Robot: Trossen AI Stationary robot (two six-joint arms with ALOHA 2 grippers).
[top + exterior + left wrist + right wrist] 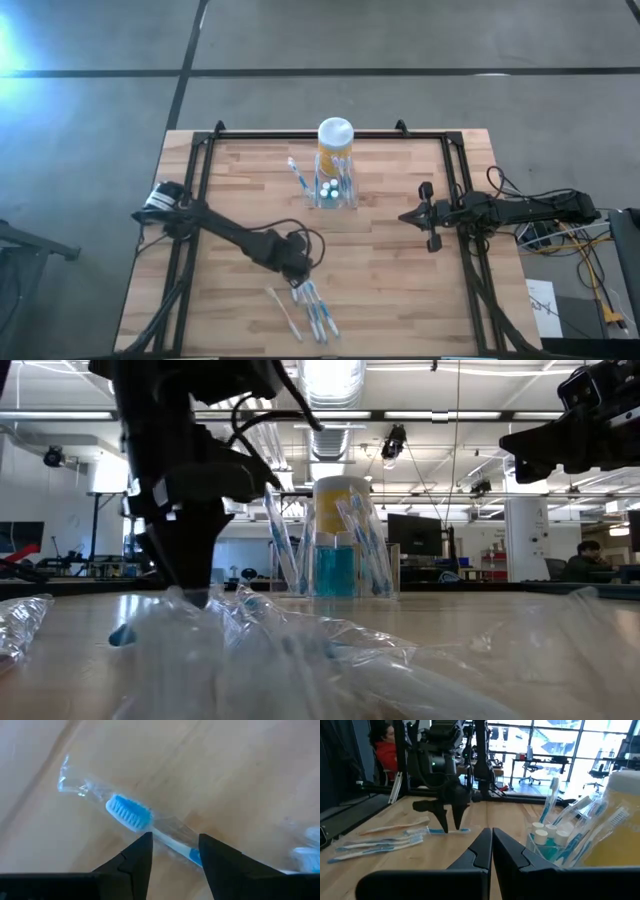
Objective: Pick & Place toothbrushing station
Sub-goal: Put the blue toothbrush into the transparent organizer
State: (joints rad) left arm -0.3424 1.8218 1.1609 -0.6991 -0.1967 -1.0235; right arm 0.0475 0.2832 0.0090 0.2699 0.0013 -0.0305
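Left gripper [300,283] hangs low over the table [400,280], near its front edge, with its fingers [142,855] parted on either side of a wrapped toothbrush [145,822] that lies flat on the wood. Whether the fingers touch the wrapper cannot be told. The left arm reaches in from the left edge, slanting toward the front, and the wrist points steeply down. More wrapped toothbrushes [318,318] lie bunched just beside the gripper, closer to the front edge, with a pale one [283,310] next to them.

The right gripper [428,216] waits near the right edge, raised above the wood, its arm stretched level from the right; its fingers [485,847] are pressed together and hold nothing.

The clear toothbrush holder [336,192] stands upright toward the back edge at mid-width, already carrying several toothbrushes and small white-capped tubes. A yellow jar with a white lid [335,135] stands just behind it, at the back edge.
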